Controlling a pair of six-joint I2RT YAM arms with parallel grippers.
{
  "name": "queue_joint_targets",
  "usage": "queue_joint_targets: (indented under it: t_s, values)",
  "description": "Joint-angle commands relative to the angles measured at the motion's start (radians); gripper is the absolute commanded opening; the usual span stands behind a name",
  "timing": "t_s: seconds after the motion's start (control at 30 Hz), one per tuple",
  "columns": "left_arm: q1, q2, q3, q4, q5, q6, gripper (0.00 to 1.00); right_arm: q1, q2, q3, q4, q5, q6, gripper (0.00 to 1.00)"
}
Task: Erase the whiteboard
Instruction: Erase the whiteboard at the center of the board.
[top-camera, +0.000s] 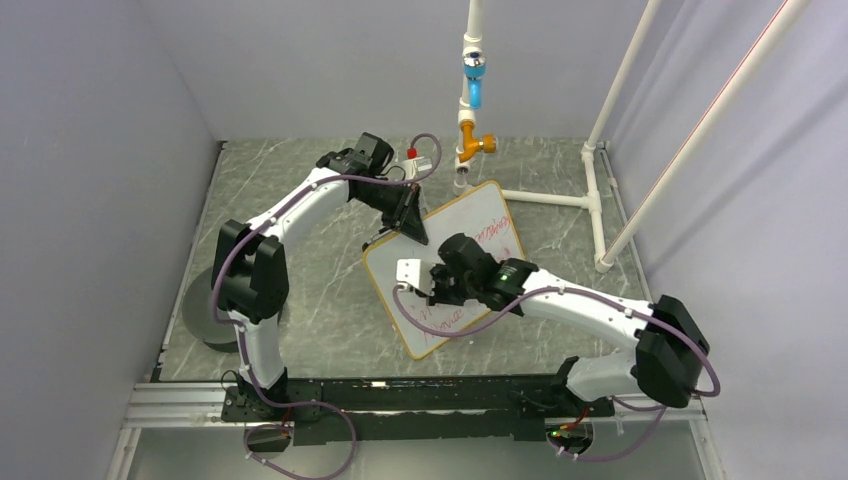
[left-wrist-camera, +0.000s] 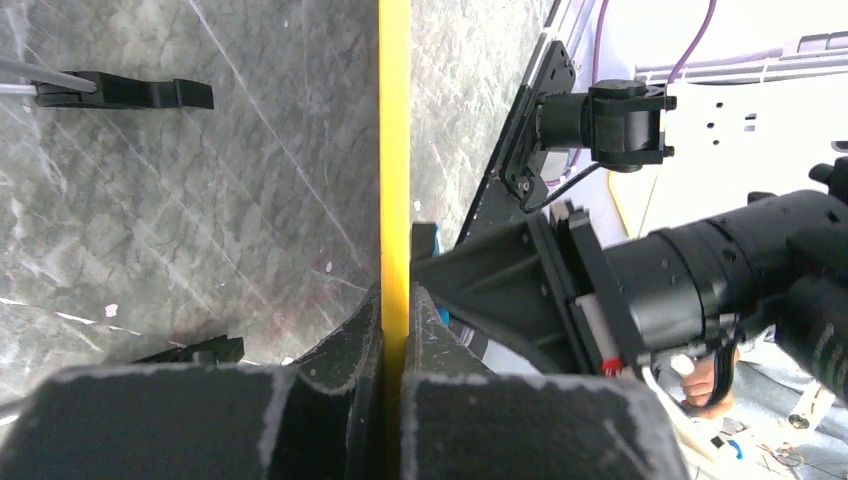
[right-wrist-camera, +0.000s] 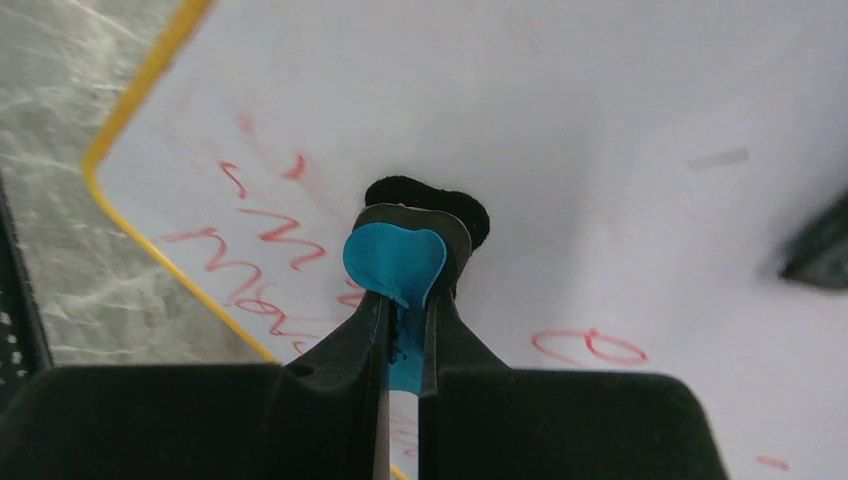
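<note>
Eraser in right end effector, against whiteboard with red writing

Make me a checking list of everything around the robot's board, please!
Surface: grey marbled table.
Job's things: whiteboard on the table, bearing red writing; blue-and-black eraser pressed on it.
Clutter: grey disc beside the left arm.
Grippers: left fingers clamp the board's yellow frame; right fingers pinch the eraser.
Cables: purple cables run along both arms.
Surroundings: grey walls; white pipe frame at the back.
</note>
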Motion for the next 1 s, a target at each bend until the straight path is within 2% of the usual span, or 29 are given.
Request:
queue_joint_targets:
  t_s: [0.0,0.13,0.27,0.47,0.63,0.8,0.97]
  values:
    - [-0.012,-0.085,0.015,-0.007,0.121,-0.035,0.00,0.040,0.080,0.140,0.018,0.010,0.034,0.00]
    - [-0.011,-0.087,0.015,-0.009,0.123,-0.032,0.00,-0.035,0.112,0.204,0.069,0.156,0.092,0.00]
    - [-0.011,-0.089,0.015,-0.008,0.127,-0.032,0.00,-0.071,0.042,0.085,0.106,0.203,0.042,0.00]
    - [-0.009,-0.094,0.017,-0.005,0.128,-0.035,0.00,-0.015,-0.020,-0.038,0.026,-0.008,-0.047,0.00]
    - [-0.009,-0.091,0.017,-0.009,0.129,-0.032,0.00,0.066,0.071,0.079,-0.014,-0.049,-0.015,0.00]
    - [-0.009,-0.090,0.015,-0.009,0.131,-0.031,0.00,-0.034,0.112,0.241,-0.012,0.034,0.069,0.00]
    - [-0.009,-0.091,0.015,-0.006,0.137,-0.032,0.00,-0.126,0.020,0.119,0.057,0.120,0.050,0.00]
